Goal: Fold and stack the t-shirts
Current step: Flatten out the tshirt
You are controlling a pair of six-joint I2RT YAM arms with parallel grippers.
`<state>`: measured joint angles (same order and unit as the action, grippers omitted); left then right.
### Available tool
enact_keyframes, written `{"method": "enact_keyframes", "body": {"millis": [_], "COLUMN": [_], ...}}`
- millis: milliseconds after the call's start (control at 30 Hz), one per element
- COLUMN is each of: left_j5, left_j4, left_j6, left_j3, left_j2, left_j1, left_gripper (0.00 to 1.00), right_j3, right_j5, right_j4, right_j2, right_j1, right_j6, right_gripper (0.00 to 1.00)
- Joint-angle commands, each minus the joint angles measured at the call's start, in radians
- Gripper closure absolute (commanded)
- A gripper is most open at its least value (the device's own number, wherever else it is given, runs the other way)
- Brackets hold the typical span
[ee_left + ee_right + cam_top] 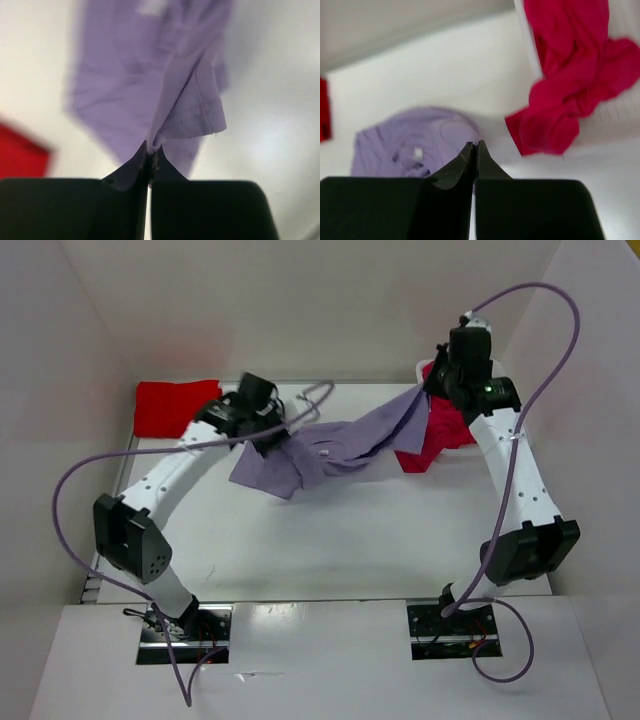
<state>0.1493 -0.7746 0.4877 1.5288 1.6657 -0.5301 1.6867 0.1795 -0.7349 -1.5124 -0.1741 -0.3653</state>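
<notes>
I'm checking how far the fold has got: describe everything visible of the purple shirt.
The purple shirt is pale lavender, soft thin cloth with stitched hems and a white neck label. It is unfolded and rumpled, strung across the back of the table between both arms, with its left end sagging lowest. The left gripper is shut on a hemmed edge. The right gripper appears to pinch the other end, where the cloth passes over the crimson shirt.
</notes>
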Motion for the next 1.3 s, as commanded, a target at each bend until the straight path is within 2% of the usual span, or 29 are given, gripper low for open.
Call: {"method": "enact_keyframes", "body": {"millis": [0,100,167,233,267,367,433,533,567,600,733,867,1033,1133,1267], "left_j5": [-0.072,-0.115,-0.137,-0.126,-0.117,-0.053,-0.022,-0.013,-0.001,-0.001,0.015,0.004,-0.068,-0.079,-0.164], "left_j4": [-0.017,0.009,0.002,-0.050,-0.067,-0.147,-0.218,-0.270,-0.270,-0.270,-0.203,-0.129,-0.107,-0.065,-0.003], "left_j6": [0.126,0.228,0.296,0.392,0.416,0.433,0.442,0.407,0.385,0.371,0.249,0.139,0.129,0.117,0.097], "left_j3": [0.204,0.252,0.205,0.104,-0.036,-0.274,-0.367,-0.468,-0.478,-0.478,-0.455,-0.443,-0.564,-0.585,-0.630], "left_j2": [-0.083,-0.110,-0.133,-0.190,-0.216,-0.285,-0.294,-0.248,-0.238,-0.225,-0.213,-0.161,-0.121,-0.121,-0.074], "left_j1": [0.165,0.272,0.283,0.256,0.231,0.130,0.066,0.016,0.007,-0.002,-0.014,-0.057,-0.137,-0.185,-0.214], "left_gripper": [1.00,1.00,1.00,0.99,0.98,0.93,0.84,0.61,0.56,0.47,0.28,0.26,0.28,0.28,0.30], "right_j3": [0.229,0.271,0.234,0.107,-0.004,-0.201,-0.274,-0.373,-0.396,-0.406,-0.427,-0.438,-0.447,-0.447,-0.447], "right_j5": [-0.026,-0.093,-0.124,-0.181,-0.204,-0.264,-0.278,-0.290,-0.290,-0.290,-0.279,-0.279,-0.270,-0.270,-0.270], "right_j4": [0.025,0.015,0.031,0.058,0.096,0.135,0.146,0.155,0.155,0.164,0.164,0.173,0.173,0.184,0.184], "right_j2": [-0.035,-0.048,-0.004,0.043,0.094,0.177,0.199,0.219,0.219,0.219,0.219,0.219,0.219,0.219,0.210], "right_j1": [0.021,0.021,0.021,0.021,0.021,0.010,0.010,0.001,0.001,0.001,0.001,0.001,0.001,0.001,0.001], "right_j6": [0.034,0.019,-0.006,-0.047,-0.063,-0.113,-0.127,-0.136,-0.136,-0.136,-0.136,-0.136,-0.127,-0.127,-0.127], "right_gripper": [1.00,1.00,1.00,1.00,1.00,1.00,1.00,1.00,1.00,1.00,1.00,1.00,1.00,1.00,1.00]}}
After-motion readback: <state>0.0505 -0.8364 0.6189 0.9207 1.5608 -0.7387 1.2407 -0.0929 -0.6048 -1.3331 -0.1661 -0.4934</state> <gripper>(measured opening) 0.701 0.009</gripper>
